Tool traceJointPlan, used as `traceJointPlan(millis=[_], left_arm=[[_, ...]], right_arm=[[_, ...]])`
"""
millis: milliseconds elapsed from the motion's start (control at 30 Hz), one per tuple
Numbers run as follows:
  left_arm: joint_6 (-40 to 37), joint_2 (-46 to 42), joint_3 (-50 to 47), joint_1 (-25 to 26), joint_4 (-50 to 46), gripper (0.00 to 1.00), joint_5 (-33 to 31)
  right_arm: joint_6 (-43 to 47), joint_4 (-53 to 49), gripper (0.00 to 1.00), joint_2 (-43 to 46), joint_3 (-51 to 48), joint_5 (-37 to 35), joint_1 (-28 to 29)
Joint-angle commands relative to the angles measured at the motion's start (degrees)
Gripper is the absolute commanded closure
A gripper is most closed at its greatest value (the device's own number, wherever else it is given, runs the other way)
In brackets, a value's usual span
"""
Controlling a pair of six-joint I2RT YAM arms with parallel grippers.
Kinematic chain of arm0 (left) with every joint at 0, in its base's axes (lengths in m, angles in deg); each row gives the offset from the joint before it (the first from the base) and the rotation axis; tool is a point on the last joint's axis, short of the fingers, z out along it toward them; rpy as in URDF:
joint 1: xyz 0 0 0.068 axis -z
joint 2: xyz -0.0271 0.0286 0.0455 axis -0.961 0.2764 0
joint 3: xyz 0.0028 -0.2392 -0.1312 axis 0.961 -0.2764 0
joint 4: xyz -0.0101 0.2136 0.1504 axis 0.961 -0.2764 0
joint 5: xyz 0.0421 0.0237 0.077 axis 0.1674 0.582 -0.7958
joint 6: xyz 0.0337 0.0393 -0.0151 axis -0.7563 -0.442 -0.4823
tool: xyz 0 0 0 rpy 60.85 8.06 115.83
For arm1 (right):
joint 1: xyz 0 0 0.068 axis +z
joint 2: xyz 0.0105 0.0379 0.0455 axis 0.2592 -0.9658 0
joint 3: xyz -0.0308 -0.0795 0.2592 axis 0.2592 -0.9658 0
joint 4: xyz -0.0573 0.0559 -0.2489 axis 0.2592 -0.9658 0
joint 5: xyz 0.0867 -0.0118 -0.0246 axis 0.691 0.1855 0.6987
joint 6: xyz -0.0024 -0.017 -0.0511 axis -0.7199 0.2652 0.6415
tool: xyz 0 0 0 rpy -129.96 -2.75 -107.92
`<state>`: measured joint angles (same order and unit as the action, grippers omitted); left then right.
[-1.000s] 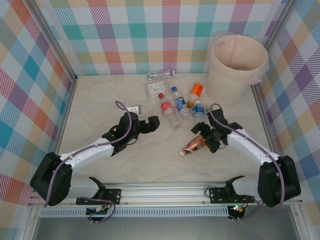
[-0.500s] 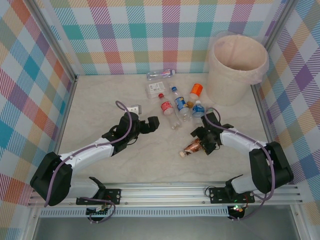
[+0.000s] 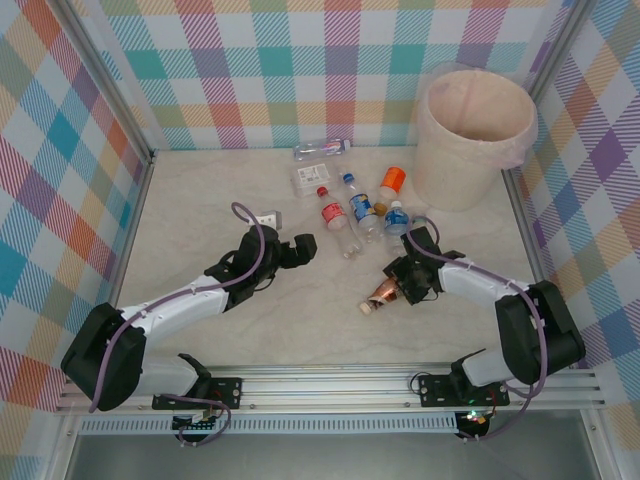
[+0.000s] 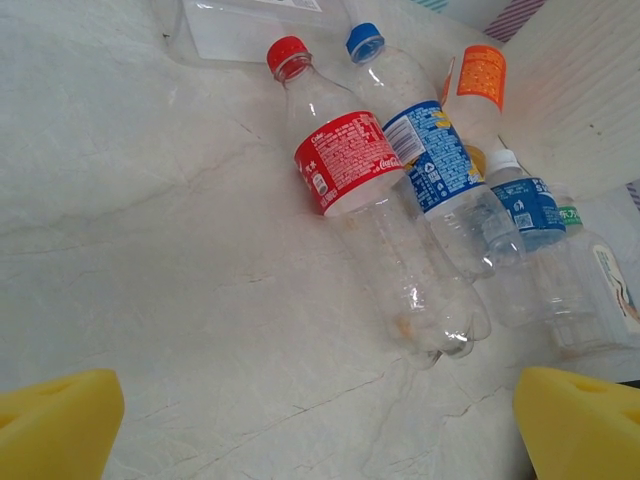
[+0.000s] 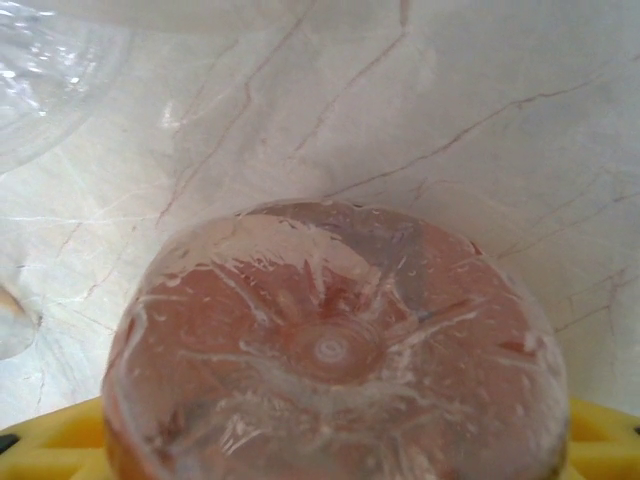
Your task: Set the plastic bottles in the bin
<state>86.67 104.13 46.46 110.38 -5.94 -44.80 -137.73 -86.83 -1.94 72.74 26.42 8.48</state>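
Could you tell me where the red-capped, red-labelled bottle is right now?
In the top view the red-labelled bottle lies near the middle of the table, just left of the blue-labelled bottle.

Left arm and right arm are reaching forward, both bending inward.
The left gripper is holding its yellow pads wide apart; the right gripper is tipping low, its jaws' grip unclear from here.
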Motion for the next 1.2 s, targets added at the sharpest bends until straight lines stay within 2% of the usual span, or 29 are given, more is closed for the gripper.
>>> traceJointPlan(millis=[0, 300, 600, 867, 1033, 1167], left_arm=[[0.1, 0.6, 0.6, -0.3, -0.6, 0.00, -0.8], [1.0, 0.9, 0.6, -0.3, -0.8, 0.00, -2.1], [2.2, 1.1, 0.9, -0.3, -0.9, 0.00, -3.1], [5.3, 1.7, 1.1, -0.3, 0.9, 0.00, -0.9], [6.8, 2.5, 1.6, -0.4, 1.9, 0.00, -0.1], [6.9, 3.5, 2.1, -0.4, 3.5, 0.00, 3.2]], right_arm=[[3.1, 1.9, 0.41, 2.2, -0.7, -0.6, 0.5], [16.0, 3.9, 0.49, 6.6, 2.1, 1.6, 0.8], [25.6, 7.1, 0.52, 14.2, 4.4, -4.1, 0.8], [30.9, 19.2, 0.52, 20.6, 4.0, -11.5, 0.8], [36.7, 24.0, 0.51, 19.1, 9.2, -13.6, 0.5], [42.6, 24.1, 0.49, 15.5, 17.1, -13.2, -0.5]])
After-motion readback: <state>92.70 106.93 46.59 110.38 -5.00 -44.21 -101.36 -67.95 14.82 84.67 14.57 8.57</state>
